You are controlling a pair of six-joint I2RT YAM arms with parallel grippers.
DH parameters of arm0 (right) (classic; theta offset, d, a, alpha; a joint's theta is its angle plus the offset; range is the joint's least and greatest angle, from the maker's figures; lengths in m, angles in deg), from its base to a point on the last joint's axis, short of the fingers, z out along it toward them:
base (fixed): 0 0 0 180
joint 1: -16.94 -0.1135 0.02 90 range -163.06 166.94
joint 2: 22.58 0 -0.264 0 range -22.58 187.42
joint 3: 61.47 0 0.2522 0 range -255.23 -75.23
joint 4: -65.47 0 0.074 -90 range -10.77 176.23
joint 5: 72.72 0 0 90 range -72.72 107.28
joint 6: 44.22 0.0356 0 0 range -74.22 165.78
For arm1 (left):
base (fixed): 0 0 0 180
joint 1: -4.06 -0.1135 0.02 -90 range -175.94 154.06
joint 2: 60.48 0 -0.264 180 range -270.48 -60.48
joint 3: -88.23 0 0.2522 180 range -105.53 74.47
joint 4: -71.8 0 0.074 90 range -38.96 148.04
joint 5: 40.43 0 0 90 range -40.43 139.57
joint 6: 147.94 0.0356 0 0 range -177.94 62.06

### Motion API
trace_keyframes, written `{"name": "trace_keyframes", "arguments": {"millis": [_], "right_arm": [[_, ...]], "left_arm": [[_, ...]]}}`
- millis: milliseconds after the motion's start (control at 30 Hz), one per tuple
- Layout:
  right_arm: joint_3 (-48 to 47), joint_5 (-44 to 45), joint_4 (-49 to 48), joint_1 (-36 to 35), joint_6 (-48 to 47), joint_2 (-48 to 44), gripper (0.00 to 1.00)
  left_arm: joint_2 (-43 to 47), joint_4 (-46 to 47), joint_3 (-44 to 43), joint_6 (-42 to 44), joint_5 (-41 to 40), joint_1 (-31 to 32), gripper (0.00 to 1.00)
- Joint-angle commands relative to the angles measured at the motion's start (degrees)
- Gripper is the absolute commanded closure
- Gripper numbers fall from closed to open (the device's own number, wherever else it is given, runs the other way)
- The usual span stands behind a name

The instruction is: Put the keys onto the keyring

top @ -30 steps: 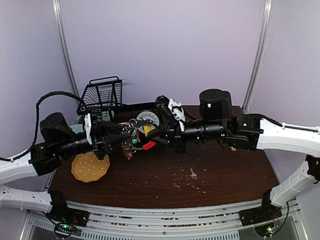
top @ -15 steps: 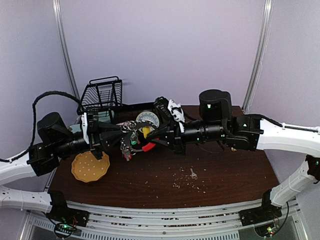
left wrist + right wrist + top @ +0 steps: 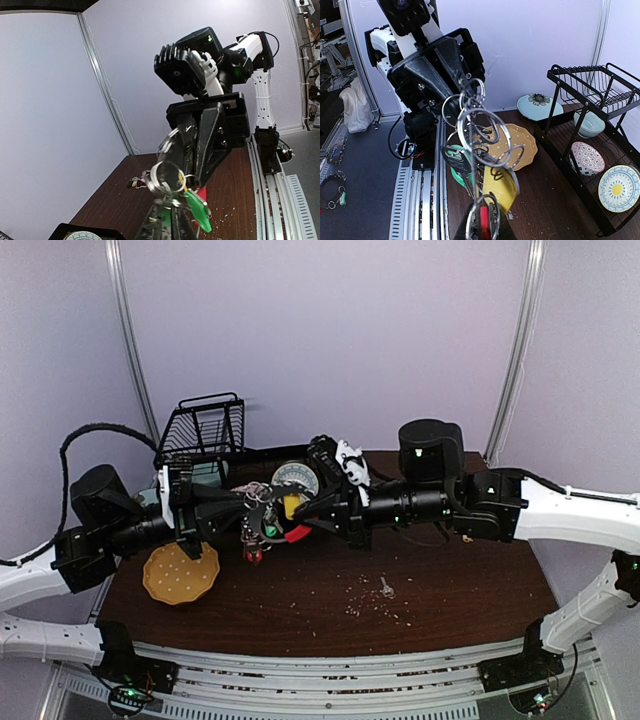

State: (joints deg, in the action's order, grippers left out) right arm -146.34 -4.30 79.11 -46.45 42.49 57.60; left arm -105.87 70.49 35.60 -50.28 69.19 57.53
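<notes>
Silvery keyring (image 3: 263,520) held midair, left end effector (image 3: 244,502) and right end effector (image 3: 302,515) both clamped on it.

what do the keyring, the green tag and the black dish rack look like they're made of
Keyring: steel-like metal with a polished finish, silvery with bright glints.
Green tag: probably plastic, smooth, with an even colour and a soft sheen.
Dish rack: thin wire, likely metal under a black coating. It looks fairly matte, but the kind of coating can't be told.

Pale lilac walls (image 3: 330,330) with metal corner rails (image 3: 125,330) — dark wooden table (image 3: 450,595), grey floor (image 3: 365,175) beside it.
</notes>
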Motion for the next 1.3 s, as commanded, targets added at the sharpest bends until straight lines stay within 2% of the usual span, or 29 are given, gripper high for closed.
{"name": "trace_keyframes", "arguments": {"millis": [0, 200, 400, 500, 600, 767, 867, 1000, 1100, 1267], "right_arm": [[-0.56, 2.53, -0.34, 0.3, -0.31, -1.96, 1.0], [-1.02, 1.97, -0.14, 0.36, -0.25, -1.78, 1.0], [-0.8, 1.45, 0.12, 0.37, -0.64, -2.36, 1.0], [0.38, -2.81, -0.56, 0.86, -1.61, -3.84, 1.0], [-1.14, -8.04, 3.99, 1.29, -4.78, -4.21, 1.0], [-3.43, -12.15, 13.88, 1.22, -11.53, -3.76, 1.0], [-5.69, -14.78, 18.34, 1.26, -13.31, -2.29, 1.0], [-5.18, -13.34, 15.68, 1.24, -12.33, -2.45, 1.0], [-4.83, -13.72, 14.86, 1.25, -13.06, -2.75, 1.0], [-4.83, -14.76, 14.75, 1.28, -14.14, -2.25, 1.0]], "left_arm": [[1.61, 4.17, 0.8, 0.83, 3.37, 0.38, 0.9], [1.06, 4.25, 0.82, 1.3, 4.13, 0.32, 0.93], [0.77, 1.93, -0.79, 0.86, 2.21, 0.32, 0.83], [2.71, 1.16, -0.77, 0.82, -0.52, 0.02, 0.77], [3.32, -2.05, -2.27, 2.23, -2.28, -0.58, 0.74], [2.32, -6.29, -2.72, 8.46, 2.08, -0.74, 0.68], [0.59, -5.85, -2.09, 9.13, 2.83, -0.68, 0.68], [-1.68, -4.8, -1.26, 10.17, 8.82, 0.58, 0.67], [-0.32, -1.59, 1.71, 12.61, 8.18, 3.18, 0.67], [2.52, 5.25, 5.63, 11.97, 8.98, 4.51, 0.67]]}}
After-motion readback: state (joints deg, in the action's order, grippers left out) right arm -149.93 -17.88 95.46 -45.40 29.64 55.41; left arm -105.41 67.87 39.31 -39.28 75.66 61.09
